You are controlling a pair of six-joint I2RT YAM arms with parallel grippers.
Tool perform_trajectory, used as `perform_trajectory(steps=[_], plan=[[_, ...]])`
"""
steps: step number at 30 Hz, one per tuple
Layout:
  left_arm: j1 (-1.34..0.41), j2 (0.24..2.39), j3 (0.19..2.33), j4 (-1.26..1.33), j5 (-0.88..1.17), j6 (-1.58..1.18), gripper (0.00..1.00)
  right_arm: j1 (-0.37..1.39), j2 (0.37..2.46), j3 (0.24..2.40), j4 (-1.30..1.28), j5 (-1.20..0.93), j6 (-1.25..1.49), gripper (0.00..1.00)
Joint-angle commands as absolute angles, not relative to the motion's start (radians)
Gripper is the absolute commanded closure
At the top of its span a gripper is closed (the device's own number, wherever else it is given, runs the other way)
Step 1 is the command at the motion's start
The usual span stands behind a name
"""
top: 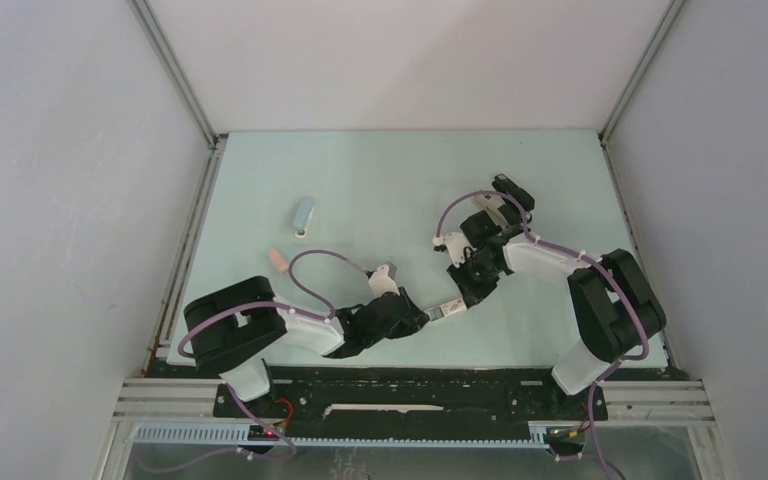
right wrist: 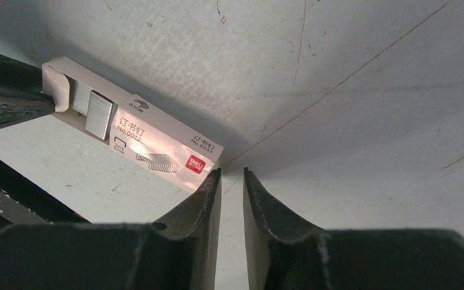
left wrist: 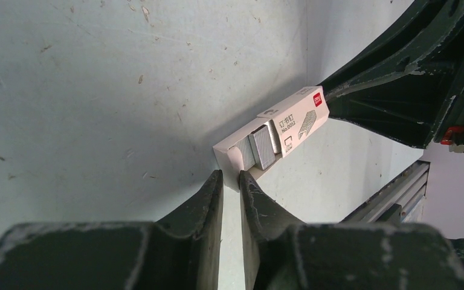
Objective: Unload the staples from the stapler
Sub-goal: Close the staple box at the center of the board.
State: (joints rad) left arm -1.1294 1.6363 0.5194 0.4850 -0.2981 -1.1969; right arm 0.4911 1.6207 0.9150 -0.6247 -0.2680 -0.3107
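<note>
A small white cardboard box (left wrist: 295,116) lies flat on the pale green worktop (top: 380,170) near its front edge, between the two arms. Its sleeve is slid back at one end, and grey blocks of staples (left wrist: 263,148) sit side by side in the bared tray. The rest of the tray is covered by the sleeve, so how full it is cannot be seen. The left claw (left wrist: 231,176) has its fingers nearly together at that open end. Whether they nip the tray's lip is hard to tell, because the tips hide the spot. The right claw (right wrist: 232,172) is parted by only a thin slit with bare worktop showing through it, and one tip is against the box's red-logo corner. Far to the left, the pale-blue stapler (top: 303,216) and a pink block (top: 279,261) lie apart, too small to show detail.
</note>
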Motion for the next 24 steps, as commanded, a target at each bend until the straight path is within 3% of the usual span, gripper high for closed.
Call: perform_trajectory(steps=[1, 24], plan=[[-1.127, 1.645, 0.557, 0.477, -0.289, -1.191, 0.79, 0.506, 1.628, 0.952, -0.623, -0.285, -0.294, 0.72], [-1.128, 1.645, 0.551, 0.495, -0.280, -1.196, 0.80, 0.532, 1.646, 0.956, -0.628, -0.290, -0.296, 0.72]])
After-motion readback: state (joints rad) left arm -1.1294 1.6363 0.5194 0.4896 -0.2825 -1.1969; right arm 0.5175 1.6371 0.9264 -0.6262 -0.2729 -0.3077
